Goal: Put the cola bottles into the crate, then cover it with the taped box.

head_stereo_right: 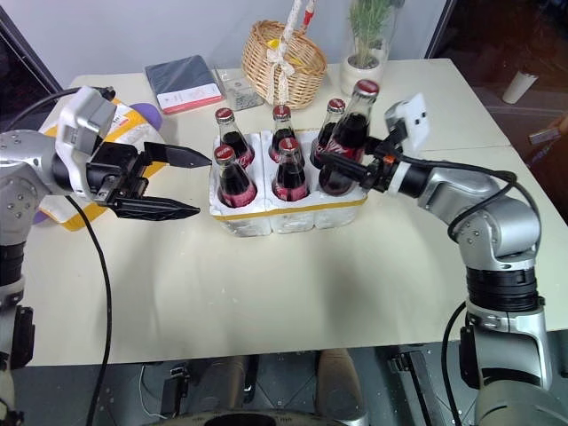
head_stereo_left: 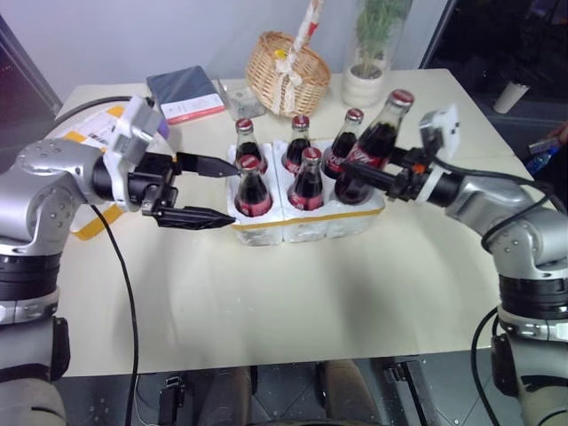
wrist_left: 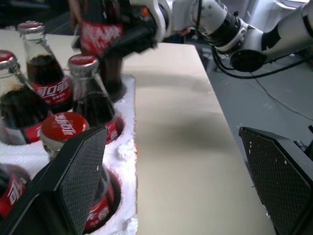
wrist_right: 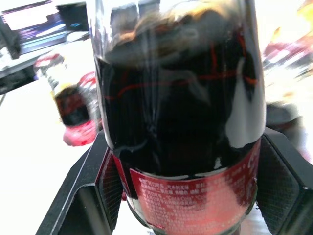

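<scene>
I count six cola bottles (head_stereo_left: 307, 180), all small clear glass with dark cola, red labels and red caps. Five stand upright in the round wells of the crate (head_stereo_left: 306, 222), a low white foam tray with a yellow tape band along its upper front edge, sitting mid-bench (head_stereo_left: 293, 302). The sixth bottle (head_stereo_right: 348, 138) leans over the crate's right end well, its base at the well, clamped at the label by the jaws of my right gripper (head_stereo_right: 342, 161). My left gripper (head_stereo_left: 209, 191) hangs just left of the crate, its jaws spread wide and empty. Behind the crate stand one woven wicker basket (head_stereo_left: 286, 73), one dark notebook (head_stereo_left: 185, 93) and one white plant pot (head_stereo_left: 364, 86).
</scene>
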Action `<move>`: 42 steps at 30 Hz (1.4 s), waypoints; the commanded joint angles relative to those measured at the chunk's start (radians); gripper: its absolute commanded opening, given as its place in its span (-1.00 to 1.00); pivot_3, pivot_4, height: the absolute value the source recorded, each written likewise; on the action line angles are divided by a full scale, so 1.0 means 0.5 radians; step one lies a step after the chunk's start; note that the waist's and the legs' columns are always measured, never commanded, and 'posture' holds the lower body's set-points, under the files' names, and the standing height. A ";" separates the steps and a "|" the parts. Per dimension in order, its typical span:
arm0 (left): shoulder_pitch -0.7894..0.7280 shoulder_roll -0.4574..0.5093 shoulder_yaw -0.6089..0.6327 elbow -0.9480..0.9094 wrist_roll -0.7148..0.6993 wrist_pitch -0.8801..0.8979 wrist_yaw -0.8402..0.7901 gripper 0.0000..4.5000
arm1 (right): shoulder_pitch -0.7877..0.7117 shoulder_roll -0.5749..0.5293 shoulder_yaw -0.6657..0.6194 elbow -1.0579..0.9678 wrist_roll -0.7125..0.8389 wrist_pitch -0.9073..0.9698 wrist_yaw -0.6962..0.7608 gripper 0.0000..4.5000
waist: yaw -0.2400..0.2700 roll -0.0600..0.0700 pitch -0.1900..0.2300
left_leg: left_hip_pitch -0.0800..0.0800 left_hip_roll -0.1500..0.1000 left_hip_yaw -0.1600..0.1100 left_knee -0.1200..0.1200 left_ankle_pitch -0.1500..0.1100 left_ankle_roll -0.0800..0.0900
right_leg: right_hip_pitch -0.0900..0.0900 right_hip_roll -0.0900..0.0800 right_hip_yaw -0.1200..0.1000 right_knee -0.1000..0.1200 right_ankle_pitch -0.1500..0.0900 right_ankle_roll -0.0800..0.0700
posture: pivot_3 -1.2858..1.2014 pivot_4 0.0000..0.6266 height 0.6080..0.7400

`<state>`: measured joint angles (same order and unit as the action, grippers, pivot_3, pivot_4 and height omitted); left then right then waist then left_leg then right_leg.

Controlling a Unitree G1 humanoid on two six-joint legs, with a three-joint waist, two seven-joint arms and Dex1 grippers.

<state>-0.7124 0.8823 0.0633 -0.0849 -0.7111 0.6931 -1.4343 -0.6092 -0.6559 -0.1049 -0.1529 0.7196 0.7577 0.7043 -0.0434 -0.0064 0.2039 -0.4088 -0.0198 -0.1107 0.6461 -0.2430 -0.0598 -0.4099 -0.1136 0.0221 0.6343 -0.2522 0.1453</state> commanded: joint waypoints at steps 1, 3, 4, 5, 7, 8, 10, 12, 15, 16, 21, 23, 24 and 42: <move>0.002 0.031 0.071 -0.032 -0.024 -0.023 0.004 1.00 | -0.028 0.003 0.037 -0.052 -0.066 -0.067 0.057 0.27 | -0.002 0.000 0.000 | 0.000 0.000 0.000 0.000 0.000 0.000 | 0.000 0.000 0.000 0.000 0.000 0.000 | 0.03 -0.52 1.00; 0.011 0.040 0.081 -0.040 -0.028 -0.024 0.008 1.00 | -0.011 0.006 0.078 0.065 -0.175 -0.112 0.048 0.27 | -0.004 0.000 0.000 | 0.000 0.000 0.000 -0.001 0.000 0.000 | -0.001 0.000 0.000 0.000 0.000 0.000 | 0.03 -0.52 1.00; 0.014 0.045 0.088 -0.047 -0.032 -0.022 0.011 1.00 | -0.008 0.006 0.092 0.115 -0.221 -0.133 0.047 0.27 | -0.004 0.000 0.000 | 0.001 0.000 0.000 -0.001 0.000 0.000 | -0.001 0.000 0.000 0.000 0.000 0.000 | 0.03 -0.52 1.00; 0.021 0.051 0.095 -0.053 -0.034 -0.023 0.013 1.00 | -0.007 0.008 0.106 0.162 -0.259 -0.150 0.051 0.27 | -0.002 0.000 0.000 | 0.001 0.000 0.000 -0.001 0.000 0.000 | 0.000 0.000 0.000 0.001 0.000 0.000 | 0.03 -0.52 1.00; 0.038 0.066 0.111 -0.063 -0.037 -0.027 0.011 1.00 | -0.013 0.019 0.119 0.225 -0.300 -0.162 0.060 0.27 | 0.000 0.000 0.000 | 0.001 0.000 0.000 0.000 0.000 0.000 | 0.000 0.000 0.000 0.001 0.000 0.000 | 0.03 -0.52 1.00; 0.050 0.079 0.121 -0.064 -0.040 -0.025 0.008 1.00 | -0.016 0.021 0.138 0.260 -0.336 -0.185 0.066 0.27 | 0.000 0.001 0.000 | 0.000 0.000 0.001 0.000 0.000 0.000 | 0.000 0.000 0.000 0.001 0.000 0.000 | 0.03 -0.52 1.00; 0.069 0.094 0.135 -0.068 -0.037 -0.029 0.016 1.00 | -0.011 0.018 0.171 0.317 -0.405 -0.240 0.085 0.27 | 0.000 -0.001 0.000 | 0.002 0.000 0.000 0.000 0.000 0.000 | 0.001 0.000 0.000 0.001 0.000 0.000 | 0.03 -0.52 1.00; 0.077 0.109 0.154 -0.083 -0.042 -0.012 0.029 1.00 | -0.003 0.033 0.159 0.353 -0.401 -0.223 0.095 0.49 | 0.000 -0.002 -0.001 | 0.002 0.000 0.000 0.001 0.000 0.000 | 0.002 0.000 0.000 0.001 0.000 0.000 | 0.03 -0.52 1.00; 0.101 0.149 0.171 -0.104 -0.044 0.007 0.036 1.00 | 0.005 0.046 0.140 0.331 -0.376 -0.206 0.119 0.99 | 0.000 -0.002 -0.001 | 0.003 0.000 0.000 0.002 0.000 0.000 | 0.004 0.000 0.000 0.000 0.000 0.000 | 0.03 -0.52 1.00; 0.110 0.160 0.176 -0.112 -0.047 0.009 0.041 1.00 | 0.010 0.044 0.135 0.315 -0.375 -0.203 0.122 0.99 | 0.000 -0.002 -0.001 | 0.004 0.000 0.000 0.002 0.000 0.000 | 0.005 0.000 0.000 0.000 0.000 0.000 | 0.03 -0.52 1.00; 0.142 0.193 0.202 -0.127 -0.066 0.011 0.082 1.00 | 0.024 0.009 0.105 0.225 -0.365 -0.180 0.132 0.99 | 0.003 -0.002 -0.001 | 0.004 0.000 0.000 0.002 0.000 -0.001 | 0.005 0.000 0.000 0.000 0.000 0.000 | 0.03 -0.52 1.00; 0.166 0.200 0.229 -0.133 -0.064 0.009 0.125 1.00 | 0.032 -0.051 0.067 0.134 -0.332 -0.140 0.160 0.99 | 0.004 -0.002 -0.001 | 0.004 0.000 0.000 0.002 0.000 -0.001 | 0.005 0.000 0.000 0.000 0.000 0.000 | 0.03 -0.52 1.00; 0.188 0.205 0.249 -0.134 -0.050 -0.003 0.152 1.00 | 0.032 -0.099 0.025 0.075 -0.294 -0.097 0.179 0.99 | 0.004 -0.002 -0.001 | 0.003 0.000 0.000 0.002 0.000 -0.001 | 0.004 0.000 0.000 0.000 0.000 0.000 | 0.03 -0.52 1.00; 1.328 0.324 1.061 -0.381 0.861 -0.682 0.886 1.00 | 0.136 -1.007 -0.703 0.021 0.128 0.169 0.812 0.99 | 0.002 0.001 0.000 | 0.003 0.001 0.006 -0.004 0.000 0.000 | 0.002 -0.002 0.003 -0.007 -0.001 -0.002 | 0.03 -0.52 1.00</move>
<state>-0.0656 1.0440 0.5085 -0.2363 -0.3278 0.3788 -1.0356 -0.5430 -1.1359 -0.4129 -0.1436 0.7712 0.8648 1.0865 -0.0425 -0.0061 0.2040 -0.4077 -0.0191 -0.1078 0.6440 -0.2431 -0.0600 -0.4091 -0.1144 0.0233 0.6309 -0.2527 0.1442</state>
